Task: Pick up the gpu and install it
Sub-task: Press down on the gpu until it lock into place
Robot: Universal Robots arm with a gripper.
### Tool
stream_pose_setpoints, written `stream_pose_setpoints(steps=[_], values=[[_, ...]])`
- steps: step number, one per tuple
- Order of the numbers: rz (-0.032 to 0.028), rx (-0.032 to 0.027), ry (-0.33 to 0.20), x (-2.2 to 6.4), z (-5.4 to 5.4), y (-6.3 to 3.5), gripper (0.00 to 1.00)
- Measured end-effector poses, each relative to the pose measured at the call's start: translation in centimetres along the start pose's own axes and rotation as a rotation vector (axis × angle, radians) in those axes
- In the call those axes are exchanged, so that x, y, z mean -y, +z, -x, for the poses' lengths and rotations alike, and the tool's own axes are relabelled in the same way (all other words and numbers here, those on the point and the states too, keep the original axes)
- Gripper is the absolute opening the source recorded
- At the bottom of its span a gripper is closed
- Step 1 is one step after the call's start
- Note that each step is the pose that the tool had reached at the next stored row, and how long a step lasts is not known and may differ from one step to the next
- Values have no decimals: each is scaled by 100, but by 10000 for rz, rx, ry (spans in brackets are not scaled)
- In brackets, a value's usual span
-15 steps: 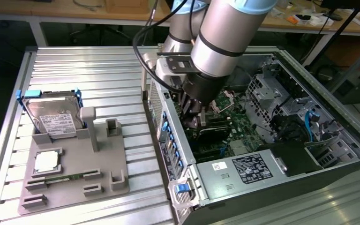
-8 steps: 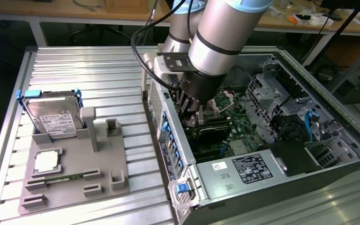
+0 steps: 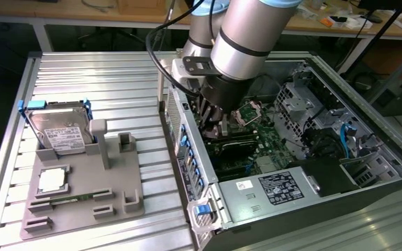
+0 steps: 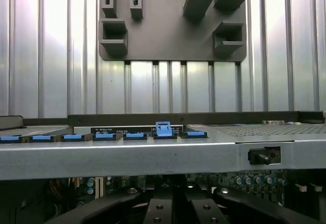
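We see the tool point(image 3: 217, 123) inside the open computer case point(image 3: 368, 120), low over the motherboard point(image 3: 257, 144), pressing the gpu point(image 3: 232, 140), a dark card, near the case's rear wall. On the table point(image 3: 103, 78), one gray fixture point(image 3: 82, 196) carries one hard drive point(image 3: 60, 130). The wrist view shows seven blue slot tabs point(image 4: 163, 130).

My pincer point(image 3: 215, 124) tips sit behind the case wall point(image 3: 180, 130), so can't tell what's btwn them. Wrist view: my fingers point(image 4: 158, 208) cut off by pic edge, gray holder point(image 4: 168, 30) too. Board point(image 3: 246, 144) detail too small.
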State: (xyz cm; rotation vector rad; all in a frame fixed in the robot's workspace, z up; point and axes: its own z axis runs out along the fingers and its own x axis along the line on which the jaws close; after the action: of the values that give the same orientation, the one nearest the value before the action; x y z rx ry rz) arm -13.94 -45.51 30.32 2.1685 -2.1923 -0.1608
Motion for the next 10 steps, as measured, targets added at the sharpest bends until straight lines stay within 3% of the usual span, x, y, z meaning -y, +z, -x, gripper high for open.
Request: stream_pose_setpoints(steps=[10], values=[[0, 13, -2, -9, 7, -80, 11]])
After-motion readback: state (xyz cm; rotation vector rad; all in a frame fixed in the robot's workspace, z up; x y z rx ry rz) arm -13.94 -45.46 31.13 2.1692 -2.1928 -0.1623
